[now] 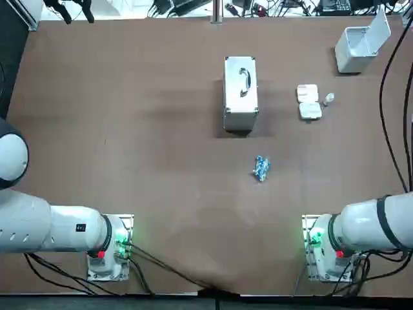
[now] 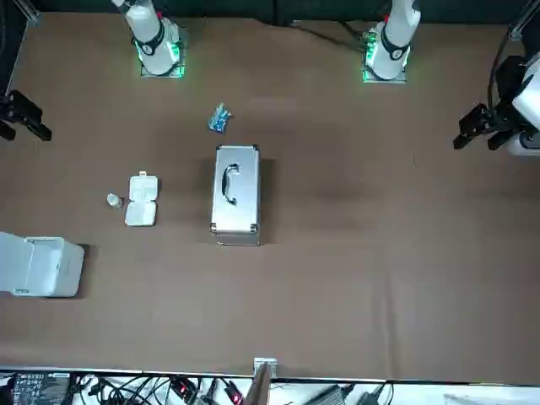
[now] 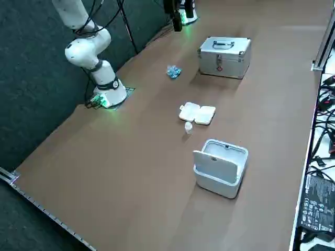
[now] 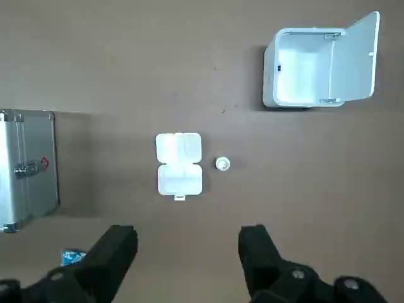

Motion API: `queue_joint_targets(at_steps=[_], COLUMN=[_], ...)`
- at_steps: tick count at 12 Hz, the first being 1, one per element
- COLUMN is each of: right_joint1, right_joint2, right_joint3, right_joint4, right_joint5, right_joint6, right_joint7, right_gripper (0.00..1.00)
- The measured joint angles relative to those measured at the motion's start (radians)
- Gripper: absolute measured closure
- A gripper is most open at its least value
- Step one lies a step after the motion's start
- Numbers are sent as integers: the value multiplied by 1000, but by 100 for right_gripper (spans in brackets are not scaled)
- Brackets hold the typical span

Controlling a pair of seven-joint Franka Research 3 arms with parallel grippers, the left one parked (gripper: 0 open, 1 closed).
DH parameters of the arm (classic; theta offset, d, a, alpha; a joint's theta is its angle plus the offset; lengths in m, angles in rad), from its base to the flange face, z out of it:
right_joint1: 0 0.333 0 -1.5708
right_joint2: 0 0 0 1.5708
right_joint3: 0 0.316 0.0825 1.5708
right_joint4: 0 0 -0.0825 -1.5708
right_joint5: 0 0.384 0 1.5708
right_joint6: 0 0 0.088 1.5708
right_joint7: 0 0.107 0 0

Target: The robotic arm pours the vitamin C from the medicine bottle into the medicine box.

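Note:
A small white medicine box [image 4: 178,164] lies open on the brown table, its two halves side by side. It also shows in the top view as the medicine box [image 1: 309,102]. Just beside it stands a tiny white medicine bottle [image 4: 222,164], upright and apart from the box; the top view shows the bottle [image 1: 329,99] at the box's right. My right gripper [image 4: 187,252] hangs high above the table, open and holding nothing, on the near side of the box and bottle. The front view shows the right gripper [image 2: 25,125] at the table's edge.
A silver carry case [image 1: 241,93] lies mid-table, left of the medicine box. A blue crumpled packet [image 1: 261,168] sits nearer the robot. A white lidded bin [image 1: 358,45] stands open at the far right corner. Cables run along the right edge.

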Motion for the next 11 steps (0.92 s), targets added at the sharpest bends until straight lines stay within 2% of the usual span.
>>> queue_joint_targets(at_steps=[11], right_joint1=[-1], right_joint2=[-1], right_joint3=[-2], right_joint4=[-31], right_joint5=[0], right_joint6=[-1], right_joint7=[-3], right_gripper=[0])
